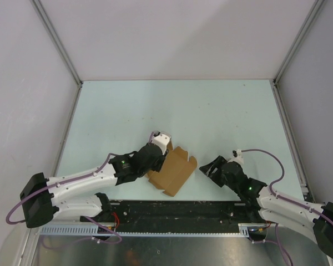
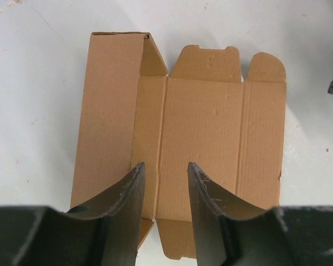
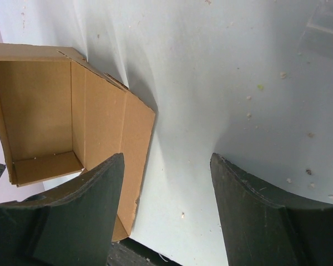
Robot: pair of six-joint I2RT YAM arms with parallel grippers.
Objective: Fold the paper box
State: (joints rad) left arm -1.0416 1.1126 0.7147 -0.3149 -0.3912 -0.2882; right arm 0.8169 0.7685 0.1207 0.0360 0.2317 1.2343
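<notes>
The paper box is a brown cardboard sheet, partly folded, lying near the table's front edge between the two arms. In the left wrist view the paper box has its left panel raised and its other panels and tabs flat. My left gripper hovers over its near edge with the jaws apart, straddling a crease, nothing clamped between them. In the top view the left gripper is at the box's left side. My right gripper stands open over bare table, with the box's edge beside its left finger. The right gripper sits just right of the box.
Grey walls and metal rails close in the pale green table on three sides. The black base rail runs along the near edge. A faint clear plastic scrap lies on the table at the far right.
</notes>
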